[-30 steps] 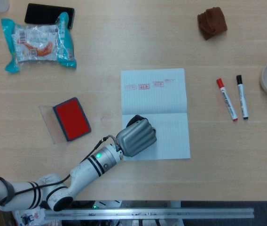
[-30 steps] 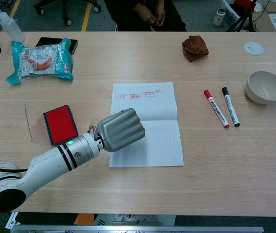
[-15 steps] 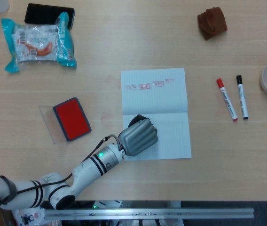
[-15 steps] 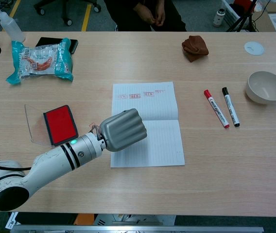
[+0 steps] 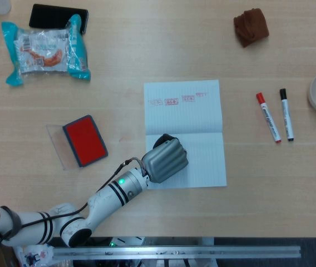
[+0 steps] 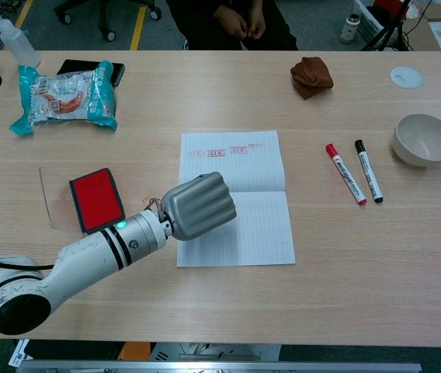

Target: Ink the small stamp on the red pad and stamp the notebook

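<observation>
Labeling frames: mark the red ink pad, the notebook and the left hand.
red ink pad (image 5: 85,140), head view, middle of the red surface
notebook (image 6: 244,165), chest view, bare upper page
left hand (image 6: 199,206), chest view, back of the curled fingers

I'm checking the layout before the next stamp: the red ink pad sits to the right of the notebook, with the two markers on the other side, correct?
Not quite. The red ink pad sits to the left of the notebook, as the head view shows. The two markers lie on the other side, to the notebook's right.
</observation>
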You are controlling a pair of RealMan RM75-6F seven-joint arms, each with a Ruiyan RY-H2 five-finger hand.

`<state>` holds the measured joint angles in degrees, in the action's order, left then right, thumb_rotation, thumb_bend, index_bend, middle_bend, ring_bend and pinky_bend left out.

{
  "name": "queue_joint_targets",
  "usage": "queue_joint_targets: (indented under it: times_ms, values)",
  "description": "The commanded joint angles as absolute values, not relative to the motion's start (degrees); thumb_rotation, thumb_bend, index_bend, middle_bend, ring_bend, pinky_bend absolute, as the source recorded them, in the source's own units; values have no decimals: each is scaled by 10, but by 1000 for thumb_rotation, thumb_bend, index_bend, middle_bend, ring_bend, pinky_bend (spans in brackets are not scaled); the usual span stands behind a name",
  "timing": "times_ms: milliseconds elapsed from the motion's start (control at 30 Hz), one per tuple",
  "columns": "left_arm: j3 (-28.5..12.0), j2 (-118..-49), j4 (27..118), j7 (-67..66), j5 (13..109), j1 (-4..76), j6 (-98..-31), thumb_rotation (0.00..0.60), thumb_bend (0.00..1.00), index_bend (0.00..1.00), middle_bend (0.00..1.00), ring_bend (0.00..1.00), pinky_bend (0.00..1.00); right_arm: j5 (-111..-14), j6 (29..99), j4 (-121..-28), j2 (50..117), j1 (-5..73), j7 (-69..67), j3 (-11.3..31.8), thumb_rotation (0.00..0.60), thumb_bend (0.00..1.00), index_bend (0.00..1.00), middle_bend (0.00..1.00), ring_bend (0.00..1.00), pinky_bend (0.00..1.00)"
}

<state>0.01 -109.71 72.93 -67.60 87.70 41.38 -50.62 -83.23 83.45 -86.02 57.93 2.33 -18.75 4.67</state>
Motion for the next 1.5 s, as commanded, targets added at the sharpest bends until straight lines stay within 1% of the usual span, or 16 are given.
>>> queue_joint_targets:
  times_ms: [33,233,467,633,800,933,1067,1500]
  values:
    - [0,-1098,729,-680,873,415,-505,600,246,580,1000,1000,1000,-832,835,-860,579,23,-188,47,600,292,401,386,325,381]
    - [-2,-1090,744,-680,867,413,-516,600,246,578,1000,1000,1000,-832,837,-862,578,22,-188,48,600,293,401,386,324,381]
    - [-5,-1048,799,-663,879,409,-549,600,246,576,1000,1000,1000,-836,839,-866,578,23,-185,49,600,293,401,386,325,381]
    - [-7,-1016,817,-652,881,401,-571,600,246,573,1000,1000,1000,-838,840,-869,577,24,-185,50,600,293,401,386,325,381]
    - [-2,-997,808,-651,871,391,-577,600,246,566,1000,1000,1000,-840,839,-870,579,26,-184,50,600,293,401,386,325,381]
    - [12,-992,795,-654,867,383,-577,600,246,561,1000,1000,1000,-841,838,-871,579,27,-182,49,600,293,401,386,325,381]
    - [21,-995,780,-653,865,376,-578,600,246,561,1000,1000,1000,-843,837,-874,578,29,-179,49,600,293,401,386,325,381]
    - [30,-1002,749,-641,862,364,-583,600,246,547,1000,1000,1000,-841,837,-879,577,29,-172,49,600,293,401,386,324,381]
